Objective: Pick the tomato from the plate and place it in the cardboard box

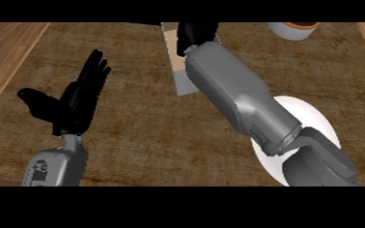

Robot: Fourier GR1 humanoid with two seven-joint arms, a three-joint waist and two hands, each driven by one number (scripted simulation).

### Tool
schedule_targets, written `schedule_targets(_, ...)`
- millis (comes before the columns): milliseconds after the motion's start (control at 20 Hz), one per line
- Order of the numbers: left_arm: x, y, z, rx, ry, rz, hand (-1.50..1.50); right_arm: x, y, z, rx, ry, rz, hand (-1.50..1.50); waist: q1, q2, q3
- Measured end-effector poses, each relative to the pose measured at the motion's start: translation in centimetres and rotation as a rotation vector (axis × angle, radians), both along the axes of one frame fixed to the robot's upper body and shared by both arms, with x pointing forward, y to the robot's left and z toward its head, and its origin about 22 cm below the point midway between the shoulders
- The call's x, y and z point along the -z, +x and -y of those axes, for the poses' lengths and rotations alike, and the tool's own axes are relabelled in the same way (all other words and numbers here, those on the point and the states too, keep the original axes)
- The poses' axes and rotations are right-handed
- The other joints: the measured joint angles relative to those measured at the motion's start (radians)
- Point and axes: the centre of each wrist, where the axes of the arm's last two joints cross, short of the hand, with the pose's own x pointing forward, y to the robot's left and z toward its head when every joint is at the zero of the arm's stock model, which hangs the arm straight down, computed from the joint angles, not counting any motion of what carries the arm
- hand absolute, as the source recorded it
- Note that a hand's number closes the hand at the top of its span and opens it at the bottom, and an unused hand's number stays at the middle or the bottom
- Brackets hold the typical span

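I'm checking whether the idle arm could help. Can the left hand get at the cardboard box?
Probably yes: the open black left hand rests beside the brown cardboard box, bare wooden counter between them; the grey right forearm covers the box's right side.

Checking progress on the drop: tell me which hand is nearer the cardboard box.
Right. The right hand is over the cardboard box at the top of the head view, its forearm stretched across the white plate. The left hand rests open well to the box's left.

The surface (143, 125) looks like dark, matt, grained wood. Below the right hand (194, 31), the plate (314, 116) looks smooth, white and faintly glossy; the cardboard box (178, 72) beside that hand is dull tan. Both hands are matt black, including the left hand (75, 101).
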Motion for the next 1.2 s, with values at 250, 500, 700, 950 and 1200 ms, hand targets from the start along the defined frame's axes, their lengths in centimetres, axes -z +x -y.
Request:
schedule_targets(250,-0.1,-0.1,-0.5,-0.011,0.001,0.004,0.00,-1.3,-0.3,-0.6,-0.058,0.174,0.197,-1.50,-0.010,-0.005,0.001)
schedule_targets(500,0.1,-0.3,-0.7,-0.025,-0.007,0.001,0.00,-2.5,-0.4,-0.5,-0.063,0.449,0.307,-1.50,-0.022,-0.007,0.002)
schedule_targets(700,0.5,-0.7,-0.8,-0.030,-0.002,-0.006,0.00,-3.1,-0.9,-0.2,-0.074,0.652,0.382,-1.50,-0.030,-0.011,0.002)
schedule_targets(950,0.0,-0.5,-1.4,-0.053,-0.006,-0.004,0.00,-1.9,-1.3,0.8,-0.075,0.788,0.455,-1.50,-0.048,-0.016,0.002)
schedule_targets(1200,0.6,-0.9,-2.1,-0.071,-0.010,-0.015,0.00,0.0,-2.1,1.4,-0.083,0.849,0.510,-1.50,-0.067,-0.023,0.002)
